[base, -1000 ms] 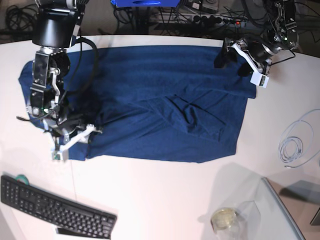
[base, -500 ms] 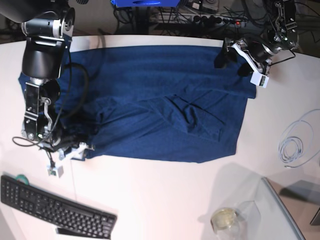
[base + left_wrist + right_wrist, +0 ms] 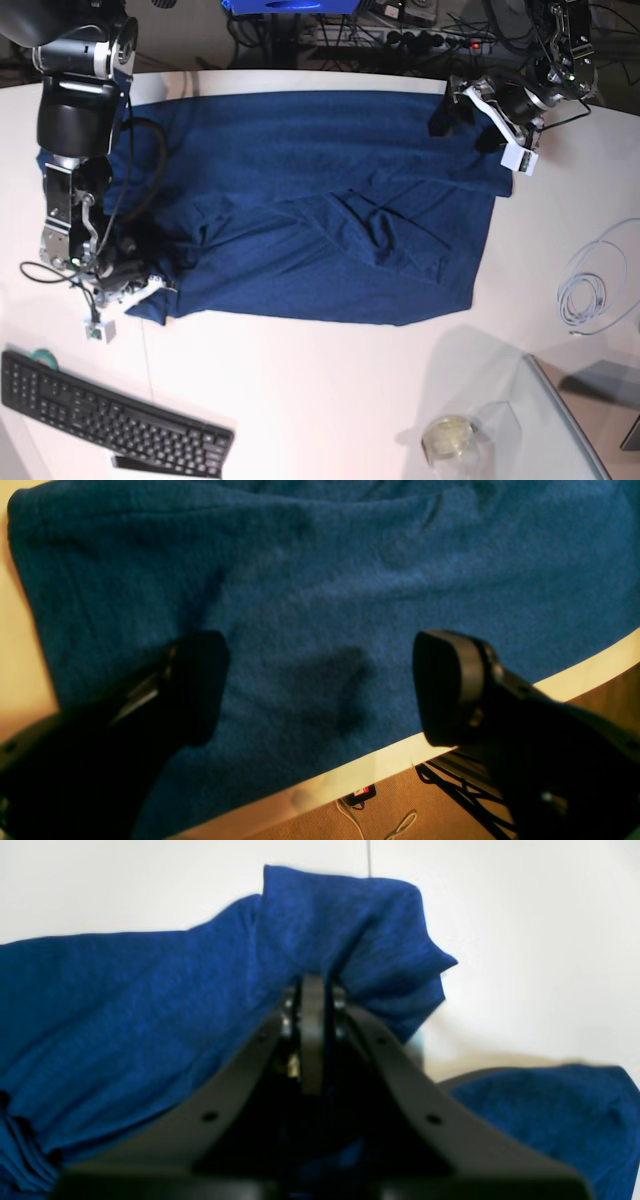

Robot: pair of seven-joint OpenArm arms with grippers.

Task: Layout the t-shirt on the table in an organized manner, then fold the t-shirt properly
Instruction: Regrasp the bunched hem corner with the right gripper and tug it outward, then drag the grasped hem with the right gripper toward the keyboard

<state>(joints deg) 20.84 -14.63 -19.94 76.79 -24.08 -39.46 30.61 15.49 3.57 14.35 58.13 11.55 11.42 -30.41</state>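
Dark navy fabric: the t-shirt (image 3: 320, 205) lies spread across the white tabletop (image 3: 300, 400), covering most of the upper half of the base view, with diagonal creases near its middle and its lower left corner bunched. The right hand (image 3: 128, 288), at lower left of the base view, is clenched on that corner; in the right wrist view the hand (image 3: 312, 1005) has its jaws pressed together with cloth gathered into a peak between and above them. The left hand (image 3: 478, 118), at upper right of the base view, is released; in the left wrist view its two dark fingers (image 3: 197, 685) stand wide apart over the shirt near the tabletop's far rim, and whether they touch the cloth cannot be told.

Hazards, as judged from this position. (1) The pinch appears to take several layers at once, so a pull could drag the layer below and deepen the middle creases. (2) With the far corner unheld, tension from the lower left could slide the whole shirt rather than flatten it. (3) The shirt's upper edge lies close to the rim, so a slide that way could spill it off. (4) A keyboard (image 3: 110, 420) sits near the clenched hand and could be struck on a low sweep.
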